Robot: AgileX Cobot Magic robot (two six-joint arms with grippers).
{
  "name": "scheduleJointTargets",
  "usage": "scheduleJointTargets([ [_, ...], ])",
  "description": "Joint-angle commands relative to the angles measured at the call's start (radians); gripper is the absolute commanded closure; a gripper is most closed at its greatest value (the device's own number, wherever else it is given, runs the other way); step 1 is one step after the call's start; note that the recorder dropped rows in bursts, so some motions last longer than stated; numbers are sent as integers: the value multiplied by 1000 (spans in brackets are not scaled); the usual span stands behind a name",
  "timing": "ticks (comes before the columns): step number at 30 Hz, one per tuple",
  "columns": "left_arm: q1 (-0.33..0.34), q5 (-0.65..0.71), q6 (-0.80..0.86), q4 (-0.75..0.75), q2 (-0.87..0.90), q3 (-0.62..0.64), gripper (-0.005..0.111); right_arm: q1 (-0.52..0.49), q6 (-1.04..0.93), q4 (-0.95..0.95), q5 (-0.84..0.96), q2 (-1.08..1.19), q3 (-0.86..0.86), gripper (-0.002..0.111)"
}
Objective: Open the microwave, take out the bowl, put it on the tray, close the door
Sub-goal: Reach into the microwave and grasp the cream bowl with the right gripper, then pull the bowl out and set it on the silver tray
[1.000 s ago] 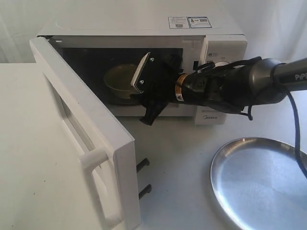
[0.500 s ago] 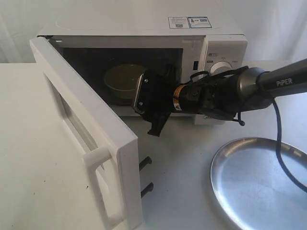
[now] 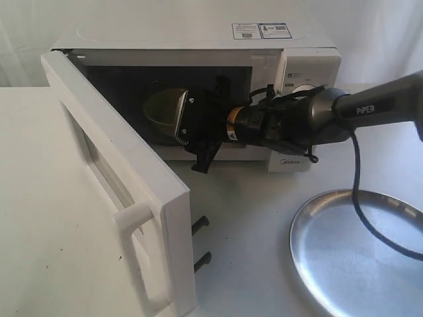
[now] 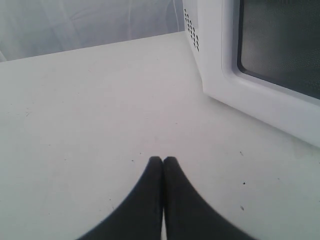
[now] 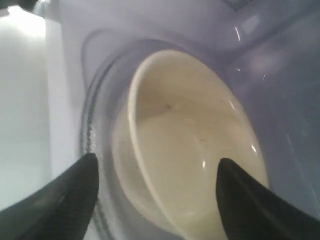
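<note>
The microwave (image 3: 198, 36) stands across the upper middle of the exterior frame, its door (image 3: 99, 172) swung wide open toward the lower left. The bowl (image 3: 157, 109) sits inside the dark cavity. The right fingers (image 3: 180, 113) are spread wide at the opening; in the right wrist view the bowl shows between them, with no grip on it. The tray (image 3: 357, 251) lies on the surface (image 3: 251, 218) at the lower right. The left fingers (image 4: 155, 192) are pressed together, holding nothing, well above the surface near the door
</note>
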Motion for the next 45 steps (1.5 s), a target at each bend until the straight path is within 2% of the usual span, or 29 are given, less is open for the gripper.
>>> scheduleJointTargets([
  [1,-4,-3,-2,0,-2,-1,107,3,-1,1,48,54,-81,46],
  [3,-4,-3,-2,0,-2,-1,107,3,3,3,56,91,-124,51],
  [5,-4,-3,-2,0,-2,-1,107,3,3,26,57,125,-153,66],
  [8,-4,-3,-2,0,-2,-1,107,3,11,102,57,144,-171,103],
  [9,-4,-3,-2,0,-2,-1,107,3,48,102,57,144,-171,108],
  [14,-4,-3,-2,0,-2,-1,107,7,188,85,28,90,-117,108],
  [17,-4,-3,-2,0,-2,-1,107,11,272,75,-30,4,-18,108],
  [19,-4,-3,-2,0,-2,-1,107,11,397,-27,-78,-76,71,108],
  [22,-4,-3,-2,0,-2,-1,107,11,724,-232,-85,-208,201,108],
  [24,-4,-3,-2,0,-2,-1,107,11,875,-374,-85,-309,299,108],
  [27,-4,-3,-2,0,-2,-1,107,11,1044,-460,-78,-448,430,108],
  [33,-4,-3,-2,0,-2,-1,107,11,1528,-736,41,-730,685,108],
  [36,-4,-3,-2,0,-2,-1,107,11,1667,-823,231,-851,810,108],
  [40,-4,-3,-2,0,-2,-1,107,11,1719,-821,454,-939,957,108],
  [45,-4,-3,-2,0,-2,-1,107,11,1726,-807,495,-930,1030,108],
])
